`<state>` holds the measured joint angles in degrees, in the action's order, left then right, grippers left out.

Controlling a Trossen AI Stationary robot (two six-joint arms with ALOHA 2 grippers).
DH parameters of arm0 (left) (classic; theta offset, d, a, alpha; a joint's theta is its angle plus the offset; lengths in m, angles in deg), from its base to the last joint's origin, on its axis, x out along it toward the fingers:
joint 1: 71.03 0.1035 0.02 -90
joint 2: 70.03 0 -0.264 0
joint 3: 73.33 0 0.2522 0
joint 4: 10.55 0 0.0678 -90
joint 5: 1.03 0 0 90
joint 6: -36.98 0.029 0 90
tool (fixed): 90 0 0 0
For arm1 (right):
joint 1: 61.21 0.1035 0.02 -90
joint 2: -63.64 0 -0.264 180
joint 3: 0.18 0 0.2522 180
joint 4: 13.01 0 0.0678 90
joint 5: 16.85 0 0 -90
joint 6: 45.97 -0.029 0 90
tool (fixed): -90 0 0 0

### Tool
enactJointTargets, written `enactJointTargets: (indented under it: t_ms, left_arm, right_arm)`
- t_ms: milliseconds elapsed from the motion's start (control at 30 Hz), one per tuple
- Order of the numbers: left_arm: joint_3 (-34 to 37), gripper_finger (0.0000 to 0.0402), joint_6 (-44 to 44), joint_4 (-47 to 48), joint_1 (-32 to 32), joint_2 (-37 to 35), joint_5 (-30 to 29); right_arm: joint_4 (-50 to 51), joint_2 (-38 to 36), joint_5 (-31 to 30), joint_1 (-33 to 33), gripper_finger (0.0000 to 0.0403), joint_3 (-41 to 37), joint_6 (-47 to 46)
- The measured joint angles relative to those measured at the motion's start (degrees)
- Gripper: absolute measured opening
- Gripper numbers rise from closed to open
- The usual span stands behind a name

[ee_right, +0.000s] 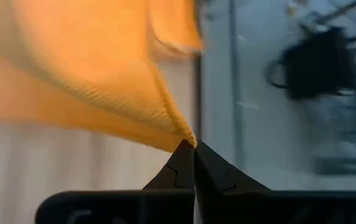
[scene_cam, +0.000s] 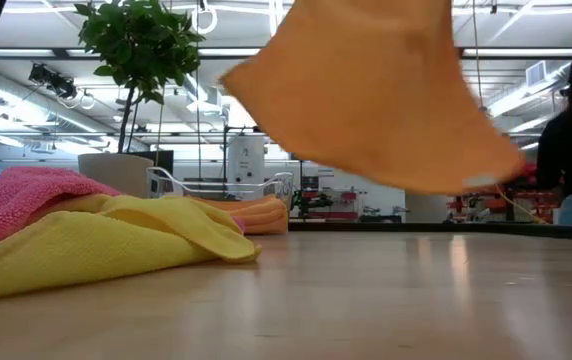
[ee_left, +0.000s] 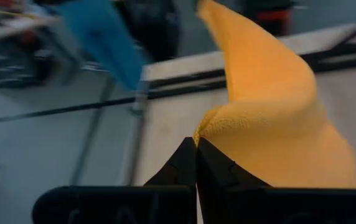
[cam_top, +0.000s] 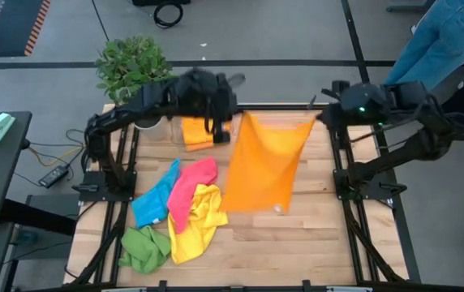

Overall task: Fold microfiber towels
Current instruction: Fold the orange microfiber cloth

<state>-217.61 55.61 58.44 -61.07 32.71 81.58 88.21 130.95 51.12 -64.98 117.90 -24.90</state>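
Orange towel [cam_top: 263,164] hangs spread, corners pinched by left fingers [ee_left: 196,144] and right fingers [ee_right: 194,145].

Orange towel [cam_top: 263,162] hung spread in the air, held by its two top corners above the table. Pink [cam_top: 190,185], blue [cam_top: 154,199], yellow [cam_top: 198,221] and green [cam_top: 144,248] towels lay crumpled together nearby; another orange one [cam_top: 197,133] sat folded behind.

Nubby orange cloth towel [cam_top: 266,162], wooden table [cam_top: 313,235]
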Motion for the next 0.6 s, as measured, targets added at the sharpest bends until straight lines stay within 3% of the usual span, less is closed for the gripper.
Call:
enactJointTargets:
  t_ms: [133, 300, 433, 600]
  left_arm:
    - [0.0, 0.0003, 4.38, -5.1, 3.9, -0.12, -1.87]
    - [-0.02, 0.0003, 3.69, -5.07, 4.79, -0.84, 0.02]
    - [-0.02, 0.0003, -2.13, 3.95, 1.36, -1.01, 6.23]
    - [7.27, 0.0003, -8.01, 11.41, -9.08, -0.79, 8.74]
  right_arm:
    - [2.97, 2.08, -5.38, -4.72, 0.0003, -0.02, 6.99]
    - [2.6, 2.87, -6.43, -8.26, 0.0003, -0.07, 8.33]
    - [2.58, 2.77, 4.51, -4.61, 0.0003, -0.07, 1.21]
    - [2.38, 3.12, 22.39, 8.42, 0.0003, -2.39, -18.75]
